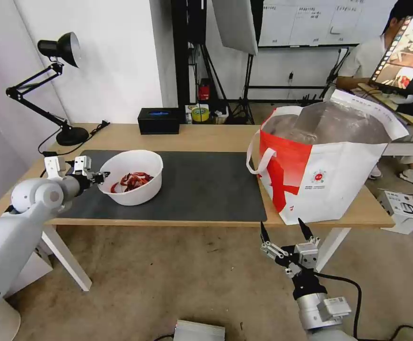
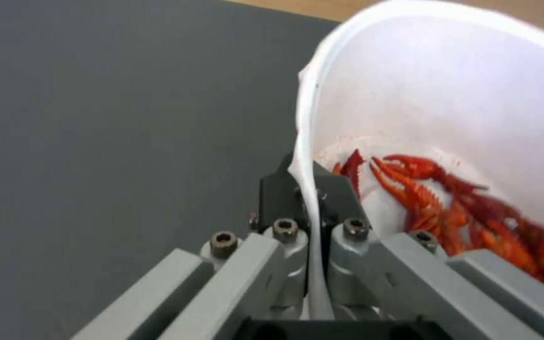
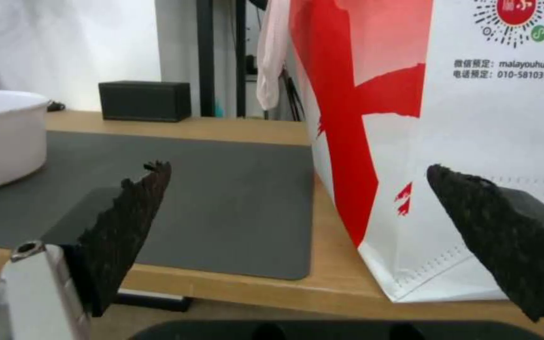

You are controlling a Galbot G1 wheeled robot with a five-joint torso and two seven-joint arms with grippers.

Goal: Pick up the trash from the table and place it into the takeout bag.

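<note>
The trash here is a white bowl (image 1: 130, 182) holding red shells (image 1: 134, 180), standing on the left half of the table's (image 1: 206, 138) dark grey mat (image 1: 206, 184). My left gripper (image 1: 103, 176) is shut on the bowl's near-left rim. In the left wrist view one finger (image 2: 278, 191) sits outside the wall and the other inside the bowl (image 2: 461, 94), next to the shells (image 2: 461, 212). The takeout bag (image 1: 324, 166) stands open on the table's right end. My right gripper (image 1: 285, 229) hangs open in front of the table's front edge, facing the bag (image 3: 473, 118).
A black tissue box (image 1: 158, 121) sits at the table's back edge and a black desk lamp (image 1: 59, 85) at the back left corner. A white box (image 1: 402, 210) lies on the floor at right, and a grey unit (image 1: 199, 330) lies near my base.
</note>
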